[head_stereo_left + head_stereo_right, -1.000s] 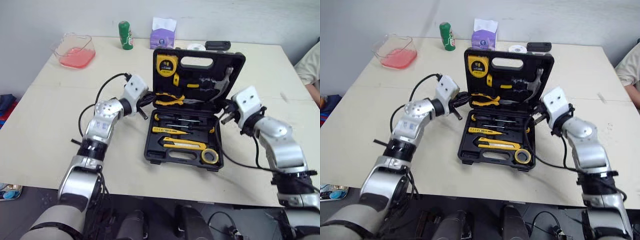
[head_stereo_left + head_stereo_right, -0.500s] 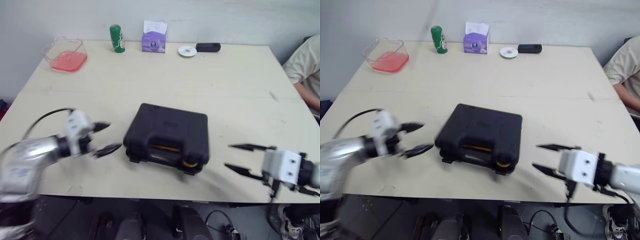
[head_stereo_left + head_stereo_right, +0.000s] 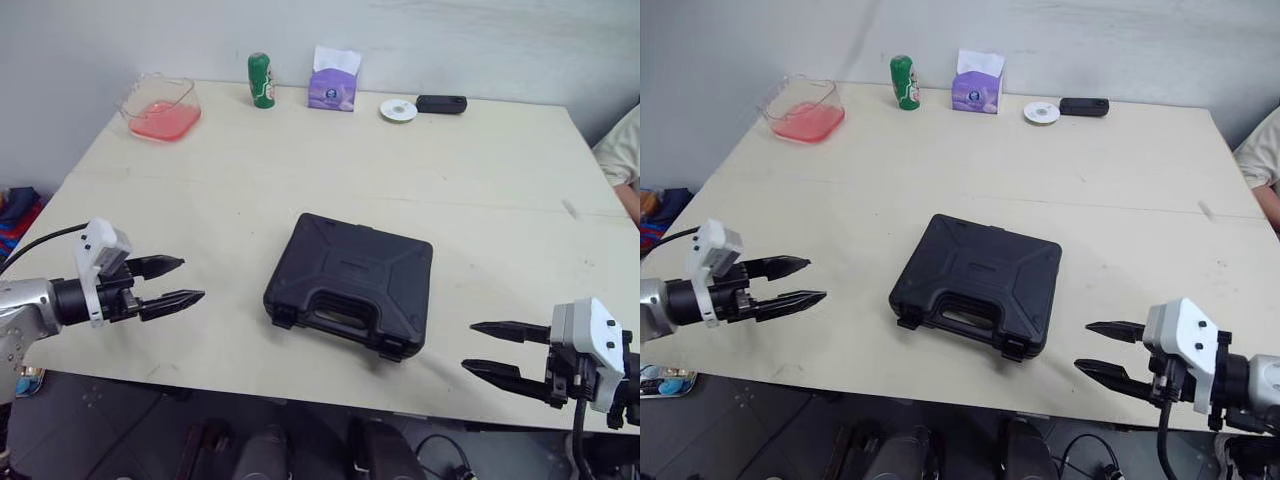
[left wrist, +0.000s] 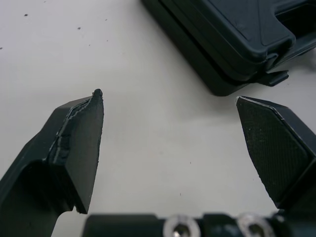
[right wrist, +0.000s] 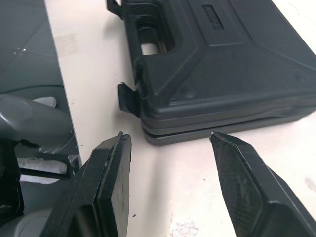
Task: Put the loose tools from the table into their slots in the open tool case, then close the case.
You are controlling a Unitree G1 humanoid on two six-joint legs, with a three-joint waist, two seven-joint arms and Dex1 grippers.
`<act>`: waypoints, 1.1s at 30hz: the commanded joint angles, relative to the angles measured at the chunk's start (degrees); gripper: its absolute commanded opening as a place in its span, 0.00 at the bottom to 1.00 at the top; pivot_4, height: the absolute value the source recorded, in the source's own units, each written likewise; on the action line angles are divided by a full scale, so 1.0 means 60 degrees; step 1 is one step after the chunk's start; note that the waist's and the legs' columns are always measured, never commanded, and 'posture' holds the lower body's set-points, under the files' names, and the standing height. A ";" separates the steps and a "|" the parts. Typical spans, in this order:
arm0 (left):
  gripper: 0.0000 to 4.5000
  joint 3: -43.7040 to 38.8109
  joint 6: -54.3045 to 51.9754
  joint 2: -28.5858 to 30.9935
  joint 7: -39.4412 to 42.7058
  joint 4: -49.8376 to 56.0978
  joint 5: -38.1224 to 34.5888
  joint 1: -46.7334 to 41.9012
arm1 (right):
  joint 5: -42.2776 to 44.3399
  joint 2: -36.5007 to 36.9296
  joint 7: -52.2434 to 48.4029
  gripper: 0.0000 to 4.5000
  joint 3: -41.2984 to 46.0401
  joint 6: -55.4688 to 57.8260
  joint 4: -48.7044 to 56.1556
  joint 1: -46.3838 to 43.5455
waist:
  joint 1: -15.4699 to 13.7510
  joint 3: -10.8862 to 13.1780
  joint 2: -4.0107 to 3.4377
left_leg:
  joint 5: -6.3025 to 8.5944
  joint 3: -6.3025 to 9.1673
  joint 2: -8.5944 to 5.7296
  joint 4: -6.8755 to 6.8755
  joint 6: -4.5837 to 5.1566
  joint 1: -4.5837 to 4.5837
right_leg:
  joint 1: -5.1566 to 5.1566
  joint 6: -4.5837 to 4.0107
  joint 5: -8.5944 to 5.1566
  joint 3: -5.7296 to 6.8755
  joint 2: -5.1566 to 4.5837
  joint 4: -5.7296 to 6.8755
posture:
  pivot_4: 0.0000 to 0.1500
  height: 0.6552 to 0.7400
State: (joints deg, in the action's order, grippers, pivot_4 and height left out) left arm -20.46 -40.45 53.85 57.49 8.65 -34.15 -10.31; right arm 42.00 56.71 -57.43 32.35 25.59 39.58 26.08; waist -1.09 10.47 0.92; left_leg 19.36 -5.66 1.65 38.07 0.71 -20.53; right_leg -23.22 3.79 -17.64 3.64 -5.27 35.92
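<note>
The black tool case is lying shut mid-table, its handle facing the near edge. The left gripper and right gripper are hovering well apart on either side, fingers spread, gripping nothing.

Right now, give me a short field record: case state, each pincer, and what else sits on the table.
case: black tool case, lid shut, flat mid-table, handle toward robot
left pincer: open, empty, left of case, not touching
right pincer: open, empty, right of case, not touching
far edge: pink-filled tub, green can, purple tissue pack, white disc, black device
</note>
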 commanded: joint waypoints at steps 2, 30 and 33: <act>0.80 0.1244 0.1227 -0.0737 -0.0240 -0.1330 0.0891 -0.1703 | 0.0493 -0.0406 0.0297 0.47 -0.0849 0.0527 0.0720 -0.0081 | -0.0067 -0.0001 0.0002 | -0.0007 -0.0017 -0.0002 0.0012 0.0003 -0.0032 | -0.0011 0.0024 -0.0007 0.0012 0.0008 0.0006 | 1.00 1.00; 0.02 0.4294 0.7785 -0.5816 -0.1983 -1.3953 0.6246 -1.0751 | -0.1655 -0.1575 0.1553 0.00 -0.4901 0.0941 -0.0487 -0.2485 | -0.0045 0.0010 0.0097 | -0.0032 -0.0089 -0.0025 0.0191 0.0128 -0.0160 | -0.0069 0.0153 0.0135 0.0069 0.0011 -0.0005 | 1.00 1.00; 0.02 0.4343 0.7983 -0.5941 -0.1683 -1.3992 0.6476 -1.0795 | -0.1874 -0.1711 0.1775 0.00 -0.4700 0.0882 -0.0626 -0.2550 | -0.0051 0.0010 0.0097 | -0.0032 -0.0091 -0.0029 0.0191 0.0128 -0.0160 | -0.0069 0.0153 0.0135 0.0069 0.0004 -0.0004 | 1.00 1.00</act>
State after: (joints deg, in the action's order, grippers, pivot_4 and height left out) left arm 5.65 5.91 18.40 46.19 -75.27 3.89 -72.54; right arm 31.40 46.74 -47.53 2.67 32.26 35.59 11.27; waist -1.40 10.53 1.50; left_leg 19.17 -6.22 1.47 39.22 1.48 -21.49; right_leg -23.64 4.70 -16.82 4.06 -5.26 35.90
